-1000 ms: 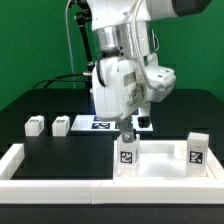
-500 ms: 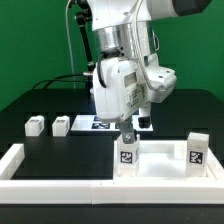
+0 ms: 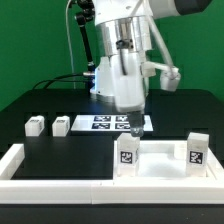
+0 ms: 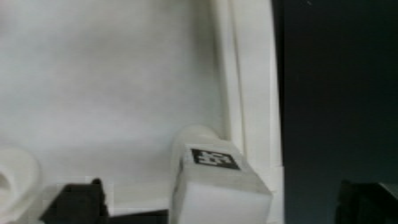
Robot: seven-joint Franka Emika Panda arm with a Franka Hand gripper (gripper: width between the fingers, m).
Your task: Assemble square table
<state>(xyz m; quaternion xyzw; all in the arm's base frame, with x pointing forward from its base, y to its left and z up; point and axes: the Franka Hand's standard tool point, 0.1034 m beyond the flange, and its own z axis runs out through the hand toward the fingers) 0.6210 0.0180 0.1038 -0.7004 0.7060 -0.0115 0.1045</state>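
The white square tabletop (image 3: pixel 163 170) lies at the front of the exterior view's right, rim up. Two white tagged legs stand upright on its near corners, one (image 3: pixel 127 152) at its left and one (image 3: pixel 196 150) at its right. Two more legs (image 3: pixel 35 126) (image 3: pixel 61 126) lie loose on the black table at the left. My gripper (image 3: pixel 131 112) hangs open above the left upright leg, apart from it. The wrist view looks down on the tabletop (image 4: pixel 107 90) and that leg (image 4: pixel 217 168), which stands between my gripper's (image 4: pixel 222 200) dark fingertips (image 4: pixel 71 202) with nothing held.
The marker board (image 3: pixel 105 122) lies flat behind the gripper. A long white low wall (image 3: pixel 30 168) frames the front and left of the workspace. Black cables run along the back left of the table.
The wrist has turned, so the hand now faces differently. The jaws stayed open. The legs and tabletop have not moved.
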